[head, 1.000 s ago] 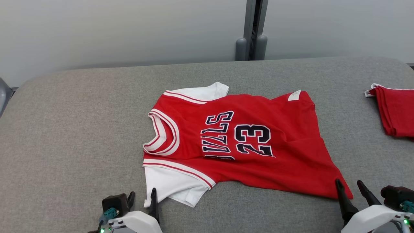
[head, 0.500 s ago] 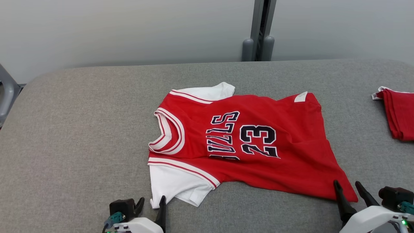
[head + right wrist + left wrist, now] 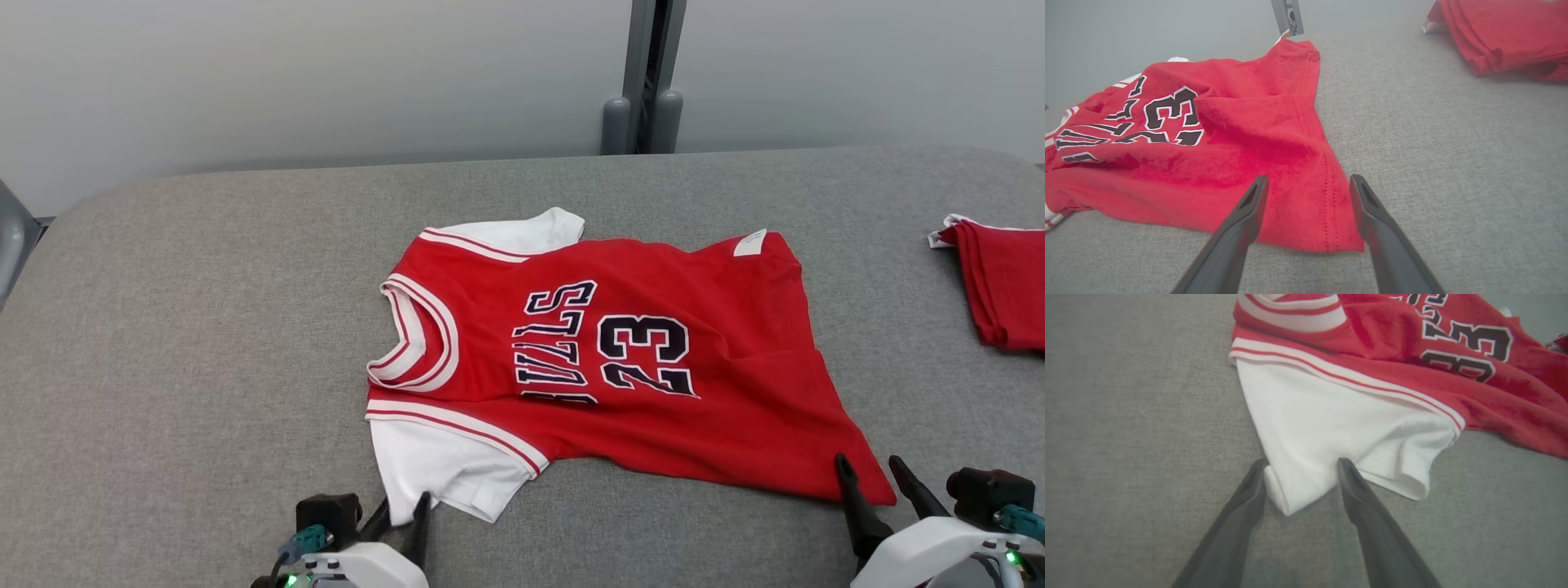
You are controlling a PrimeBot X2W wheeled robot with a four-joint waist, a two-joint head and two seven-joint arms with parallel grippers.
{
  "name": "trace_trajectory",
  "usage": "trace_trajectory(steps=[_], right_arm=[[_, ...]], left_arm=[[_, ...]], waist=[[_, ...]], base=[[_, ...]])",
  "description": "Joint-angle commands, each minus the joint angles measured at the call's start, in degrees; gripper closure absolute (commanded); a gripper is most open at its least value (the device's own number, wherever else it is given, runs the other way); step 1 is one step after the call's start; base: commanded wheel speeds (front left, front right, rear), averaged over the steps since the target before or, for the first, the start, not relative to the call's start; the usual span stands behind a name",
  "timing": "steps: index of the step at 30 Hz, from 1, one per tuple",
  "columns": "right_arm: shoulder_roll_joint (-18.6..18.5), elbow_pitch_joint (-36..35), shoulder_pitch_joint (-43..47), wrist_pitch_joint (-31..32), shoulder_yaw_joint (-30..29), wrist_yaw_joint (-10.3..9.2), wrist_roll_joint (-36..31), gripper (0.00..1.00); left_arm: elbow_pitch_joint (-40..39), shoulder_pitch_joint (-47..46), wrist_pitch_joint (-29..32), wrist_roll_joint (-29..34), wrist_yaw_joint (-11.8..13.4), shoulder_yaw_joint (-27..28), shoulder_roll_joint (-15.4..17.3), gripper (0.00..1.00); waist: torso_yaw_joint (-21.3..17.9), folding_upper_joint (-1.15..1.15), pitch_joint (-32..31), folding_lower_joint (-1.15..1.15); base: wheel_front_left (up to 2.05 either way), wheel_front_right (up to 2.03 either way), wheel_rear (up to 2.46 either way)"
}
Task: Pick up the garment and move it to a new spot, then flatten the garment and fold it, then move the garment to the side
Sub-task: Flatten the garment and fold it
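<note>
Now both pincers are set at the jersey's near edge

A red jersey (image 3: 735, 367) with white sleeves is laid front side up near the middle of the grey tabletop (image 3: 204, 327). Dark lettering and the number 23 are printed across its chest. Its collar (image 3: 416, 335) is turned toward the robot's left and its hem toward the right, and the cloth is rumpled toward the hem. A small white label (image 3: 749, 242) is seen at the far hem corner.

The left pincer (image 3: 402, 516) is placed at the near sleeve (image 3: 1331, 416). Its fingers are spread, and the sleeve's lower corner is lodged between them. In the left wrist view one fingertip is seen against the sleeve's folded edge, while the other is laid against the white cloth. The cloth is not seen to be squeezed.

The right pincer (image 3: 867, 463) is set at the near hem corner (image 3: 1331, 228) of the jersey. Its fingers are spread wide, with the red corner lying between them. Whether the cloth is touched by the tips cannot be told.

A second red garment (image 3: 1000, 286), folded, is kept at the right edge of the tabletop, well apart from the jersey. A grey post (image 3: 641, 82) is seen behind the tabletop against a pale wall.
</note>
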Motion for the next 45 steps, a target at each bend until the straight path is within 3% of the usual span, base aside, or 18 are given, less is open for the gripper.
trace_trajectory(steps=[1,6,13,18,24,25,27,28,29,35,45], right_arm=[[-0.3,0.1,-0.6,-0.7,0.0,-0.02,-0.2,0.0],[-0.3,0.3,-0.7,-0.9,0.1,-0.02,-0.4,0.0],[0.0,0.6,-0.7,-1.2,0.5,-0.02,-0.5,0.0],[0.1,0.2,-1.7,-1.0,2.1,-0.02,-0.8,0.0],[0.1,-0.1,-3.1,-1.2,3.2,-0.02,-0.7,0.0],[0.1,-0.1,-3.4,-1.2,3.3,-0.02,-0.6,0.0],[0.0,0.0,-3.9,-1.4,3.5,-0.02,-0.4,0.0],[0.0,0.1,-4.1,-1.5,3.5,-0.02,-0.3,0.0],[-0.1,0.2,-4.2,-1.8,3.3,-0.02,-0.1,0.0],[-0.5,1.1,-4.1,-2.5,3.0,-0.02,0.4,0.0],[-0.3,2.0,-4.0,-2.6,3.6,-0.02,0.6,0.0]], left_arm=[[-0.4,-1.1,0.1,-0.7,-0.4,0.4,0.2,1.0],[-3.0,-0.6,1.7,-5.1,-2.7,2.6,-0.2,1.0],[-13.3,-0.3,8.1,-17.5,-7.4,7.8,-1.0,1.0],[-18.5,-3.6,12.0,-22.5,-4.8,9.3,-1.4,1.0],[-15.8,-8.2,12.5,-21.2,-0.7,7.9,-1.5,1.0],[-14.6,-9.1,12.5,-20.8,-0.2,7.3,-1.6,0.9],[-12.1,-10.8,11.9,-19.6,0.5,6.1,-1.7,0.56],[-10.8,-11.4,11.5,-19.2,0.8,5.4,-1.7,0.17],[-9.9,-11.9,11.3,-18.8,0.7,4.7,-1.7,0.0],[-6.8,-13.4,9.8,-19.9,-1.2,-0.2,-1.7,0.0],[-7.4,-12.7,7.4,-23.3,-2.4,-8.4,-1.7,0.0]], waist=[[-0.1,0.0,0.0,0.0],[-0.4,0.0,-0.2,0.0],[-0.9,0.0,-0.8,0.0],[-3.3,0.0,0.1,0.0],[-7.1,0.0,2.0,0.0],[-7.8,0.0,2.4,0.0],[-9.2,0.0,3.1,0.0],[-9.8,0.0,3.4,0.0],[-10.2,0.0,3.7,0.0],[-10.3,0.0,4.2,0.0],[-6.7,0.0,3.0,0.0]], base=[[0.0,0.0,0.0],[0.0,0.0,0.0],[0.0,0.0,0.0],[0.0,0.0,0.0],[0.0,0.0,0.0],[0.0,0.0,0.0],[0.0,0.0,0.0],[0.0,0.0,0.0],[0.0,0.0,0.0],[0.0,0.0,0.0],[0.0,0.0,0.0]])
